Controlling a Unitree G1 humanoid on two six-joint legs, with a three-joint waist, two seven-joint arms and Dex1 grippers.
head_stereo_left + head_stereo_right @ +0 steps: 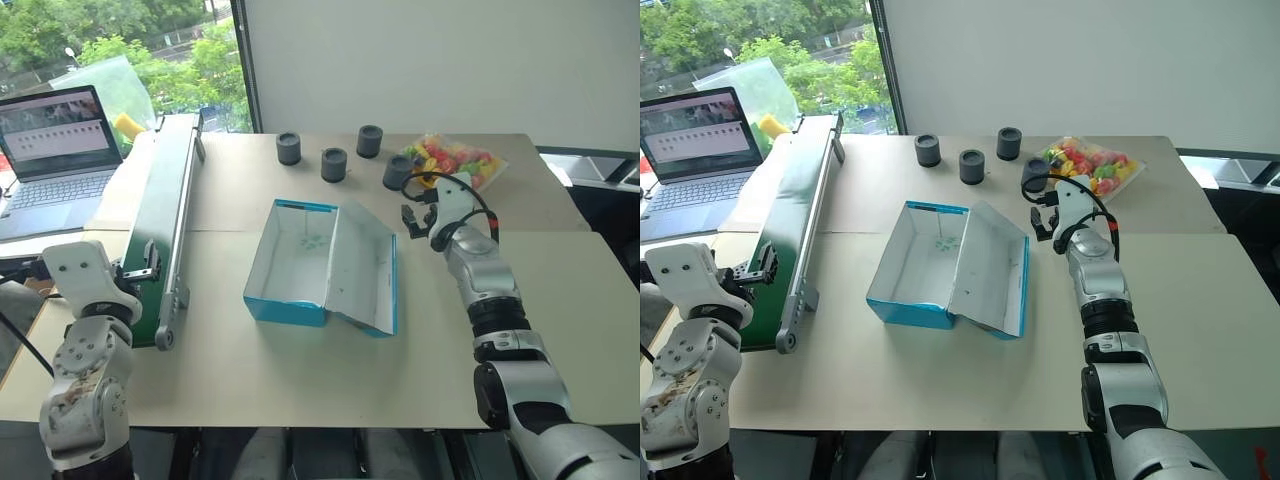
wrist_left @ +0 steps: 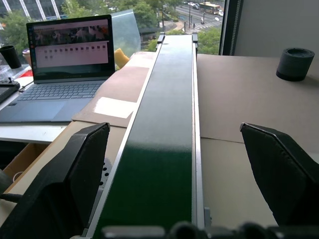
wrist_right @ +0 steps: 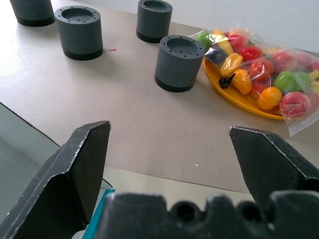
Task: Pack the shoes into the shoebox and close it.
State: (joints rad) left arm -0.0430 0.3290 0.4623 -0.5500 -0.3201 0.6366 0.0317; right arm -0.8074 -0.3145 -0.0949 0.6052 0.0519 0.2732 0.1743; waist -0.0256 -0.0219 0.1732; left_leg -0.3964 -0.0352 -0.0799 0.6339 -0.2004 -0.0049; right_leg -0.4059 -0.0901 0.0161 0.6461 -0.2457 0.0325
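Shoebox (image 1: 320, 262) lies open, empty — both end effectors, left (image 1: 137, 268) and right (image 1: 416, 218), spread, holding nothing; next move needs shoes located.

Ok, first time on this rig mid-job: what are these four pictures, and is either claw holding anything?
The two wide pictures come from the robot's head, looking down over a table. The other two come from cameras on its wrists, looking along black fingers. The left gripper hangs open over a green conveyor belt; the right gripper is open beyond the shoebox, which lies open with nothing inside. Neither holds anything. Also there: four dark cylinders, a bag of toy fruit and a laptop.
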